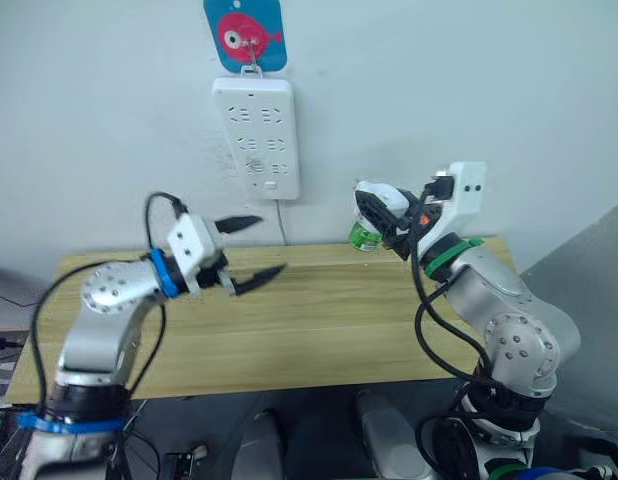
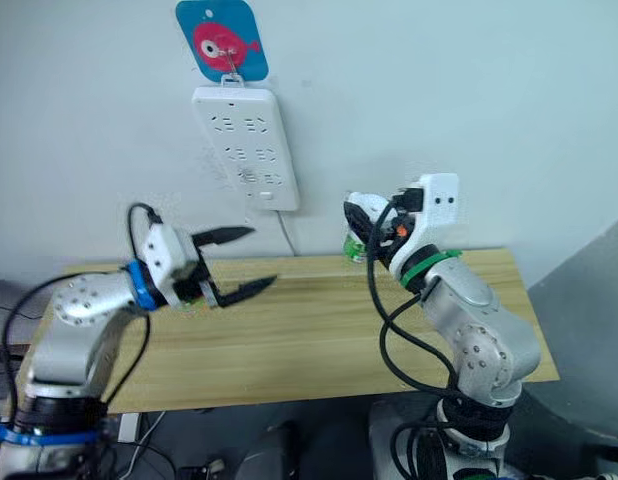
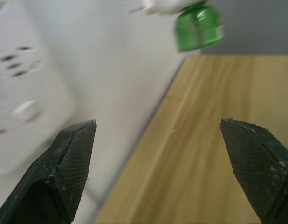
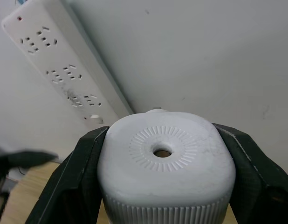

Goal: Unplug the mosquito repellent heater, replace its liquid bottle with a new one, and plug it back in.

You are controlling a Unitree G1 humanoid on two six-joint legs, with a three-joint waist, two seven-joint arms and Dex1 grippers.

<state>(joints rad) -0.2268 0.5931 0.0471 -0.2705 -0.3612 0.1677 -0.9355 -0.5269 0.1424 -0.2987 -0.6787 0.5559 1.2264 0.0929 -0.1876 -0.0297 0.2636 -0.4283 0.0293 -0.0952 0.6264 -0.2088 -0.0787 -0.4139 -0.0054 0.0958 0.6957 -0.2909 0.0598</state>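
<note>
White plastic heater [image 4: 165, 161] is clamped in the right end effector [image 1: 389, 215], held off the wall above the tabletop [image 1: 319, 320], so unplug is done. Green bottle [image 1: 365, 237] hangs under it, still fitted. Left end effector [image 1: 251, 252] spread wide, holding nothing. Power strip [image 1: 257, 135] sockets free. Left: swap bottle, replug.

I see a white power strip [image 1: 257, 135] hanging on the pale wall, below a blue card with a pink fish [image 1: 245, 33]. Beneath stands a light wooden table [image 1: 289, 330].
</note>
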